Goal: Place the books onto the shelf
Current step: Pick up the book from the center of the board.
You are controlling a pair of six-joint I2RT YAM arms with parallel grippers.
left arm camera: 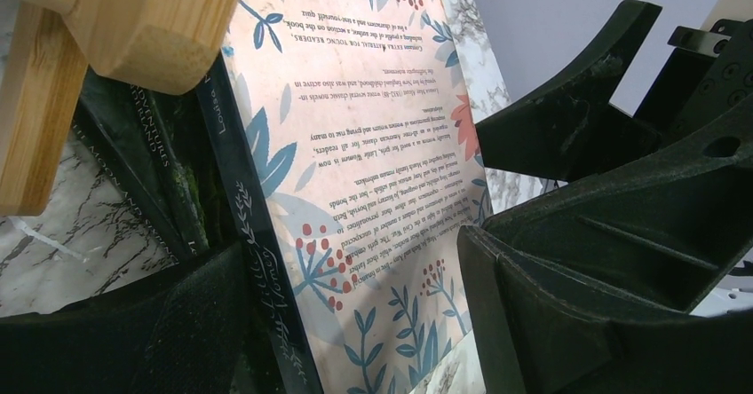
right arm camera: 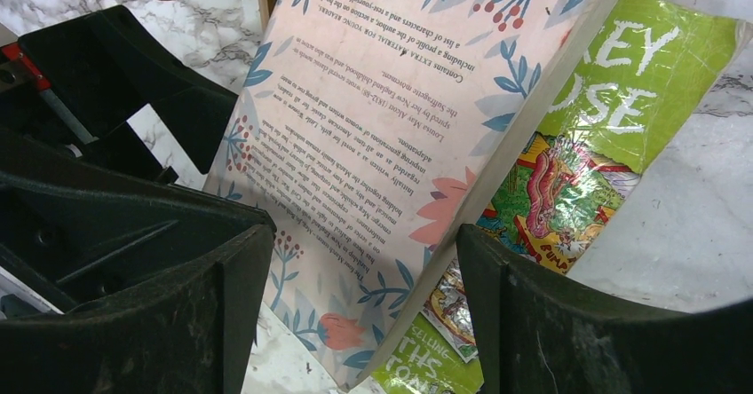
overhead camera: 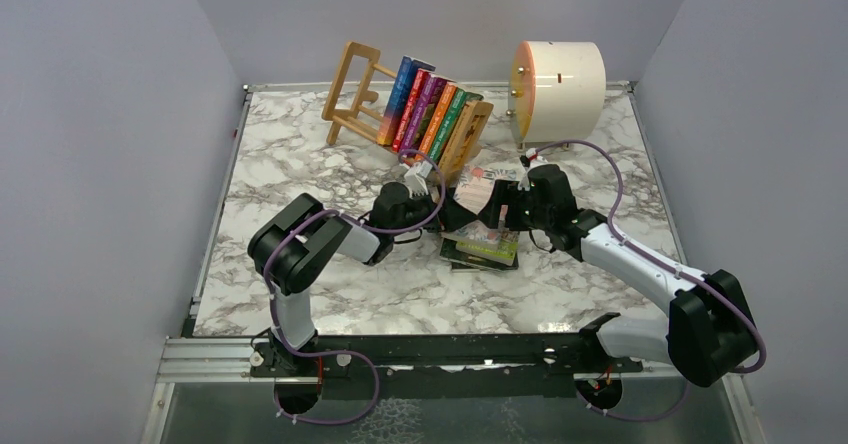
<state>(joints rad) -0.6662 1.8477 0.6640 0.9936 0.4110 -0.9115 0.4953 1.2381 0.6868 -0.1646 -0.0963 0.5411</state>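
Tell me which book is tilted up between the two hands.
The pale pink book with blue leaves; the others stand in the shelf or lie flat on the table.

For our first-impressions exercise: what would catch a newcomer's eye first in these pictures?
A pale pink floral book stands tilted at the middle of the table, between the left pincer and the right pincer, over a lime-green book lying flat. Behind it, a wooden shelf holds a bright row of books, with a cream drum at the back right.
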